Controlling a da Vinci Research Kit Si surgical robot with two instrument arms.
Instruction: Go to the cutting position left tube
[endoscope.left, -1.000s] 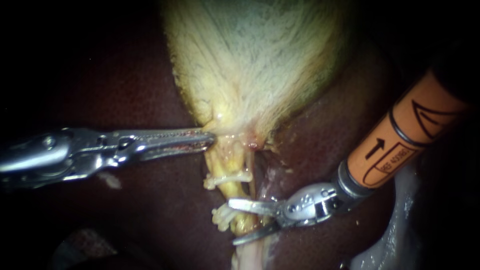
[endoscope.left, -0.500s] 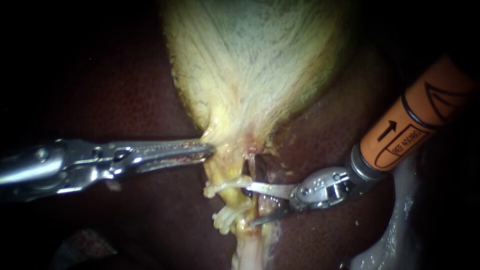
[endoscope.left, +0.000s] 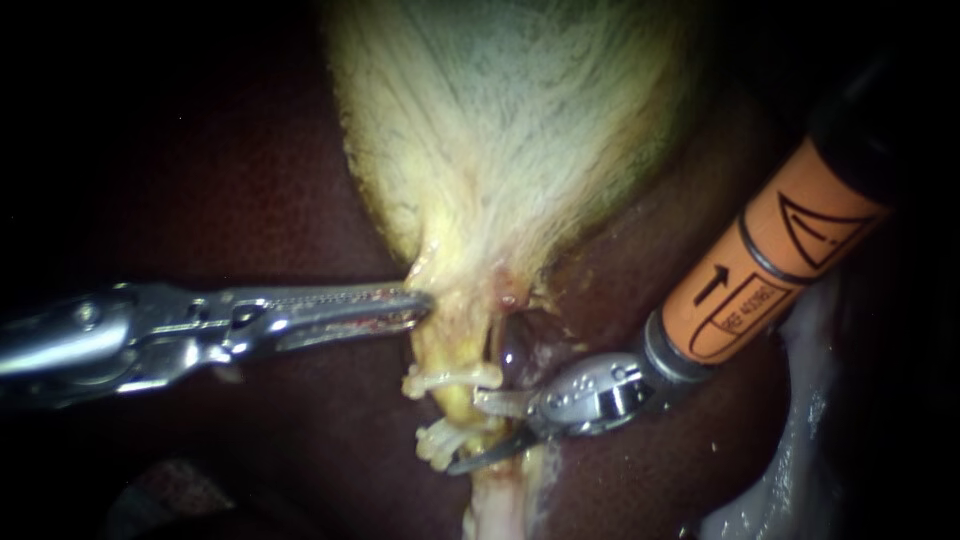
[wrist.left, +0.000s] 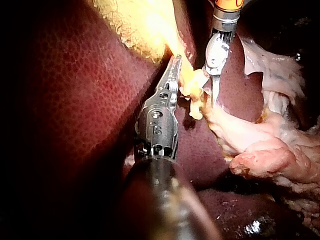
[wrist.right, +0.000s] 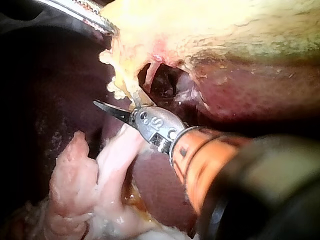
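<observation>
The left tube (endoscope.left: 452, 350) is yellow and runs down from the gallbladder (endoscope.left: 500, 130). It carries two white clips, an upper clip (endoscope.left: 445, 378) and a lower clip (endoscope.left: 438, 441). My right instrument (endoscope.left: 463, 433), with an orange shaft, comes in from the right with its blades open. Its upper blade touches the tube between the clips and its lower blade lies below the lower clip. My left instrument (endoscope.left: 420, 300) is shut on the gallbladder's neck beside the tube. In the right wrist view one dark blade (wrist.right: 107, 107) shows and the other is hidden by the tube (wrist.right: 131, 92).
Dark red liver (endoscope.left: 250, 180) surrounds the gallbladder. A dark opening (endoscope.left: 515, 348) lies just right of the tube, with a thin strand beside it. Pale loose tissue (wrist.left: 260, 145) hangs beyond the clipped end. A whitish fold (endoscope.left: 800, 430) sits at the far right.
My right instrument first rose to the upper clip, then dropped back down and left, so its open blades now stand at the stretch between the clips. The left instrument moved down a little, then held nearly still.
</observation>
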